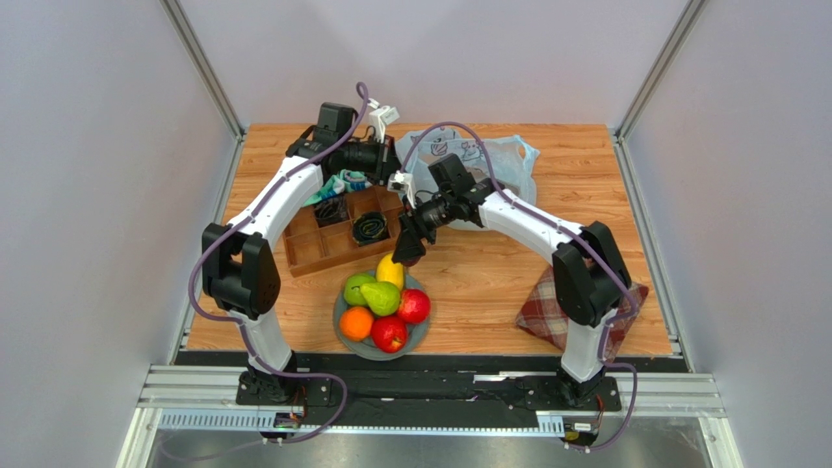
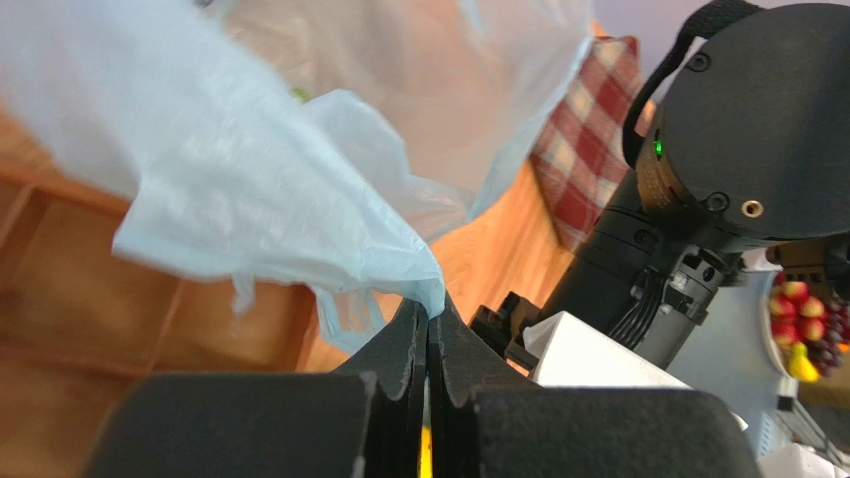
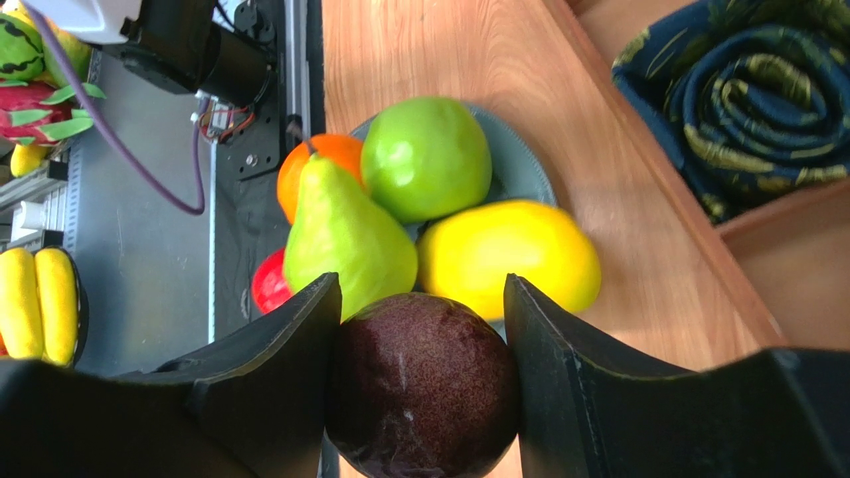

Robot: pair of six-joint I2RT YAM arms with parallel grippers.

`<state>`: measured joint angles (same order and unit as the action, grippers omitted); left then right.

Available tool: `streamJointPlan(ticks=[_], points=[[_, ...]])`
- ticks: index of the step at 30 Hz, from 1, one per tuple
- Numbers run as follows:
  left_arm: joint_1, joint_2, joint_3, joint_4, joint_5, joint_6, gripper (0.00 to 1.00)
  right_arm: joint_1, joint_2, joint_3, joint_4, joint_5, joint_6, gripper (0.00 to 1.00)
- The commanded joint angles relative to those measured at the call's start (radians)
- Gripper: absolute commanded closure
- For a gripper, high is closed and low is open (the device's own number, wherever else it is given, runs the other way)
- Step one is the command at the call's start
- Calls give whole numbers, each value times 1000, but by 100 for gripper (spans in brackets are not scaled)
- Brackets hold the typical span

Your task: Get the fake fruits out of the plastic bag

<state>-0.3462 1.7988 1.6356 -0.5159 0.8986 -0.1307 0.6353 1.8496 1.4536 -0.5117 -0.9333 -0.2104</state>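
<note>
Done: six fruits lie on the plate [image 1: 426,331] at the near middle of the table: mango [image 1: 390,270], green apple [image 1: 357,288], pear [image 1: 382,297], orange [image 1: 356,323] and two red apples [image 1: 414,306]
In hand: the right gripper [image 3: 421,299] grasps a dark plum [image 3: 424,383] between its fingers, above the plate's far edge; judged about to be set down with the rest
Left gripper [image 2: 429,324]: clenched on a pinch of the bag's edge, holding the film up
Bag [image 1: 498,161]: far side of the table, right of centre, slumped and mostly flat
Left to do: place the plum; a speck of green shows through the film in the left wrist view, so perhaps one more fruit is inside, though I cannot tell what it is
Only in right wrist view: the plum nearly whole, and how its sides touch both fingers; from above the gripper hides most of it
Only in left wrist view: the shut jaws on the bag edge
Only in top view: the whole layout, with plate and bag well apart and the tray [image 1: 305,249] between the arms
</note>
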Motion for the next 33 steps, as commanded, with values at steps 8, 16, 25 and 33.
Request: streamJointPlan(ticks=[8, 16, 25, 33], points=[[-39, -164, -31, 0, 94, 13, 100, -16, 85, -51, 104, 281, 264, 56], [-37, -150, -14, 14, 97, -3, 100, -13, 85, -102, 124, 508, 303, 57], [-34, -17, 142, 94, 114, -129, 100, -6, -130, -219, 99, 485, 167, 59], [-33, 7, 188, 126, 117, -162, 100, 10, -38, -228, 186, 510, 276, 59]])
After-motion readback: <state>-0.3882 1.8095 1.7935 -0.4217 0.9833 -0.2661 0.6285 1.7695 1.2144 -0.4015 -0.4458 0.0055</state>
